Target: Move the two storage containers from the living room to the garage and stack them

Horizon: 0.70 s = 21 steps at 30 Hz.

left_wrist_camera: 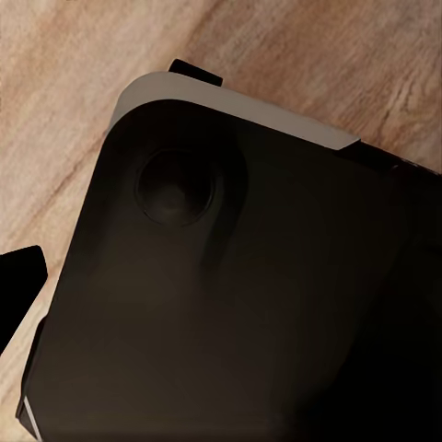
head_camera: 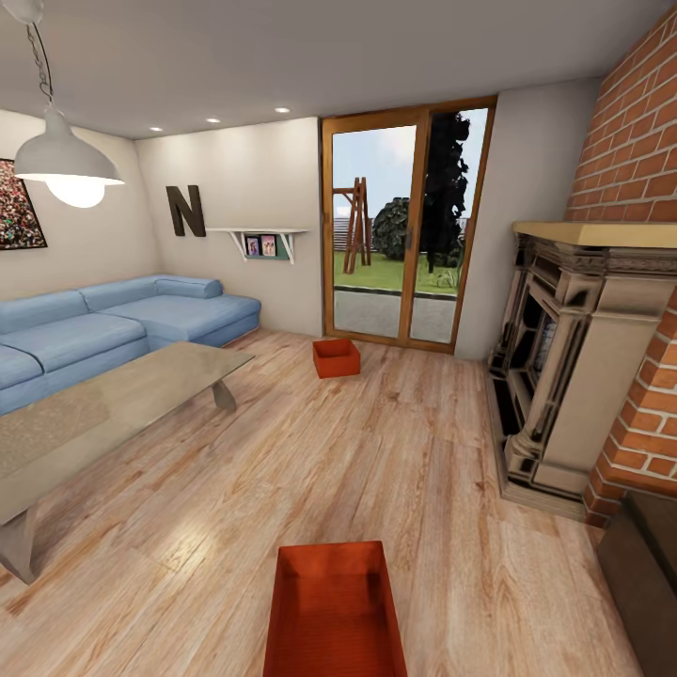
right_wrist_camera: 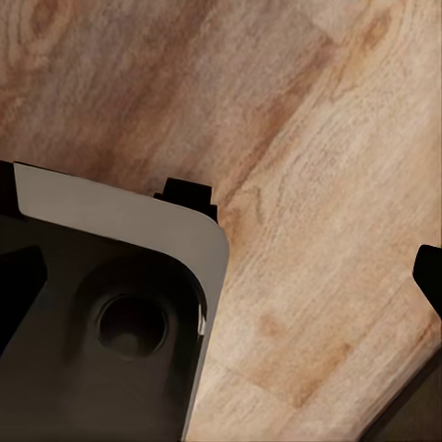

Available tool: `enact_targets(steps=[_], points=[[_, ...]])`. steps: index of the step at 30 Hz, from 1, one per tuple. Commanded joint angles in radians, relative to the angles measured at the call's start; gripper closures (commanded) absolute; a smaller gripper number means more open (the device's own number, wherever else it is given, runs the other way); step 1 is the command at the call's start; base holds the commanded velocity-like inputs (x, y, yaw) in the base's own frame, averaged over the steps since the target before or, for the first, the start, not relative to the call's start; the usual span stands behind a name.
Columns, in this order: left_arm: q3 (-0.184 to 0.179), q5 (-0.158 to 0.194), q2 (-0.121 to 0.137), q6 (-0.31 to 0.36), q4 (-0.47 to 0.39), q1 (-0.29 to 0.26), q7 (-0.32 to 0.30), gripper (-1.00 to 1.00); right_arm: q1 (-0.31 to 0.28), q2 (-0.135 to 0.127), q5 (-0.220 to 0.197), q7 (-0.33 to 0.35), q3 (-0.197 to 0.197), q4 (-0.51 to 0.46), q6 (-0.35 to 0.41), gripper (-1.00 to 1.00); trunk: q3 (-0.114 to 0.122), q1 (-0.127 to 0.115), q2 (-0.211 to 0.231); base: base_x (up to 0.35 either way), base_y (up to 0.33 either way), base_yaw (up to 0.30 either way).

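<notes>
A red bin (head_camera: 336, 611) is lying on the plank floor (head_camera: 188, 555) right in front of the robot, at the bottom of the head view and roughly centred, open side up. Its long axis is running straight away from the robot, a short end facing it, so neither arm is looking clearly nearer; it seems to be sitting evenly between the two. The wrist cameras are looking down at wood planks past a dark, rounded part of the robot's own body (left_wrist_camera: 230, 295), and only dark finger tips are poking into their edges, so I cannot tell whether either gripper is spread or closed.

Farther off, the second bin (head_camera: 336, 358) is sitting on the floor just before the glass doors (head_camera: 404, 226), slightly skewed. The coffee table (head_camera: 103, 414) and blue sofa (head_camera: 122, 324) are standing to the left, the fireplace (head_camera: 564, 367) to the right.

Both bins are waiting in the living room; the near one looks like the natural first pick.
</notes>
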Motion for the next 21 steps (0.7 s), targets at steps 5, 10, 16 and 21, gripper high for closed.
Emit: enact_targets(steps=[5, 10, 16, 21], points=[[0.0, 0.004, -0.001, -0.003, -0.004, 0.0, 0.0, -1.0, -0.001, -0.001, -0.011, 0.005, 0.01, 0.003, 0.003, -1.0, -0.001, 0.0, -0.001, 0.0, 0.0, 0.0], [0.002, 0.005, -0.002, -0.002, -0.01, 0.0, 0.001, -1.0, -0.002, 0.0, -0.011, 0.005, 0.012, 0.003, 0.002, -1.0, -0.001, 0.0, -0.001, 0.0, 0.0, 0.0], [0.001, 0.003, 0.003, -0.001, -0.02, 0.0, 0.001, -1.0, -0.002, 0.008, -0.014, 0.003, 0.003, -0.003, 0.002, -1.0, -0.001, 0.0, -0.001, 0.0, 0.0, 0.0], [-0.007, -0.007, 0.0, 0.006, -0.094, 0.0, 0.0, -1.0, -0.002, 0.012, -0.015, 0.005, 0.003, -0.021, 0.005, -1.0, -0.001, 0.0, -0.001, 0.0, 0.0, 0.0]])
